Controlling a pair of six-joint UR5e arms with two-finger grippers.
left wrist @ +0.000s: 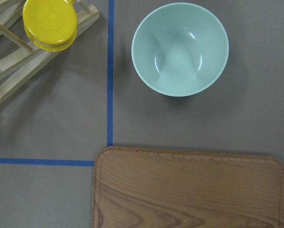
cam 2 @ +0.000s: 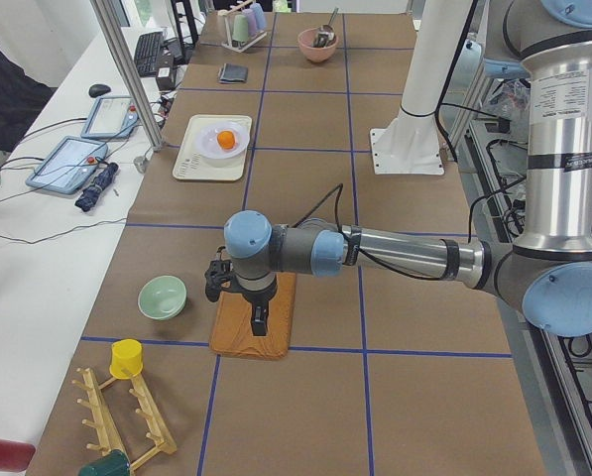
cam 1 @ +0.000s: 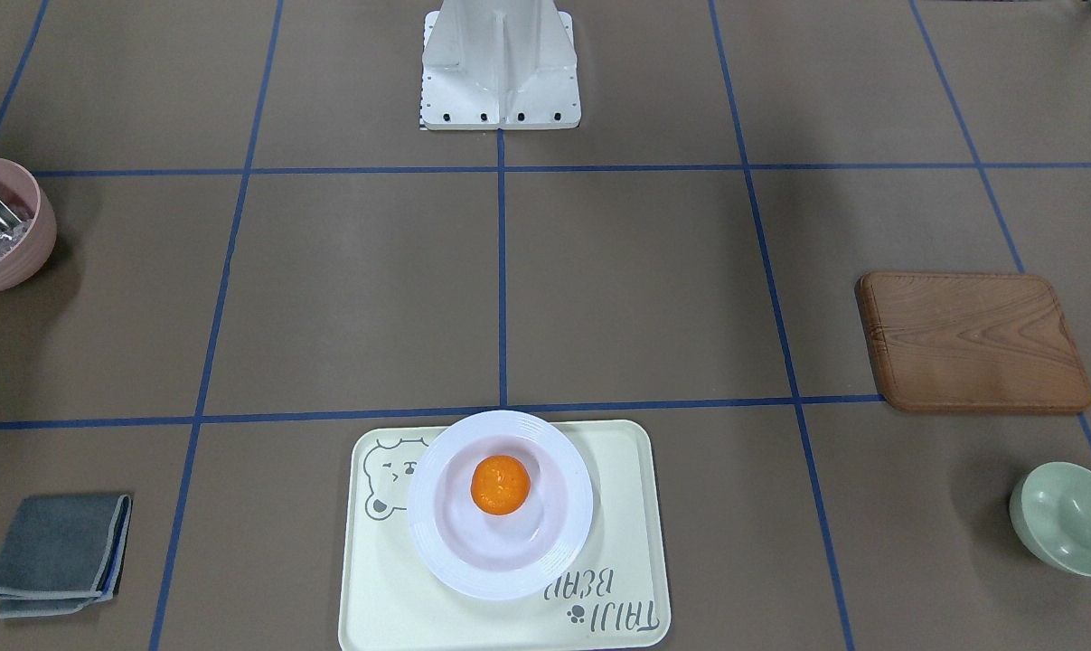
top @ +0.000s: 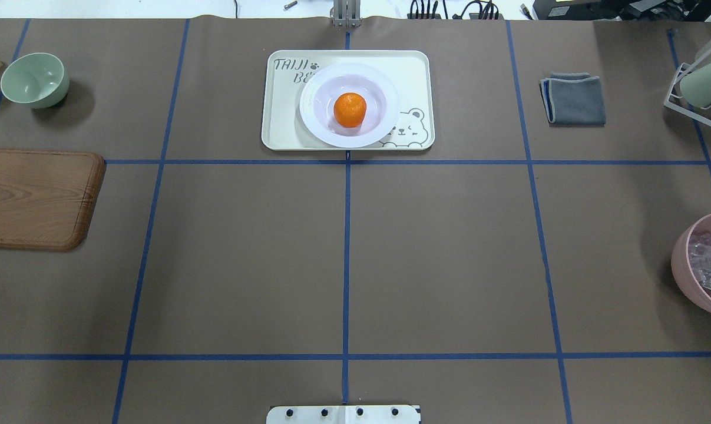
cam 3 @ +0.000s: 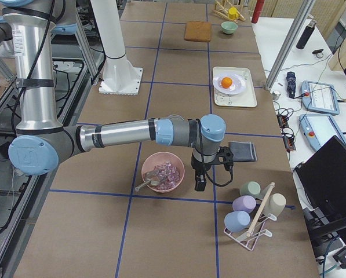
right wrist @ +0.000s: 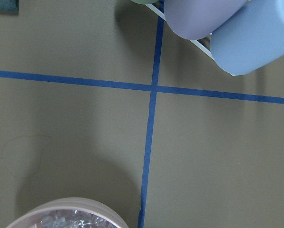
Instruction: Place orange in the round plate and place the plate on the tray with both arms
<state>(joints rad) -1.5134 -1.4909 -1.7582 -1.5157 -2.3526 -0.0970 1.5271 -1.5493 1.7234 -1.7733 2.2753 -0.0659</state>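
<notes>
The orange (top: 350,110) lies in the middle of the white round plate (top: 313,121), and the plate stands on the cream tray (top: 280,121) with the bear face. From the front, the same orange (cam 1: 500,485), plate (cam 1: 437,542) and tray (cam 1: 622,506) show. Neither arm is near them. My left gripper (cam 2: 259,319) hangs over the wooden board, far from the tray. My right gripper (cam 3: 200,180) hangs beside the pink bowl. Both grippers show only in side views, so I cannot tell whether they are open or shut.
A wooden board (top: 31,197) and a pale green bowl (top: 35,79) lie on my left side. A pink bowl (top: 705,265), a folded grey cloth (top: 574,98) and a cup rack (cam 3: 251,211) are on my right. A yellow cup (cam 2: 125,359) sits on a wooden rack.
</notes>
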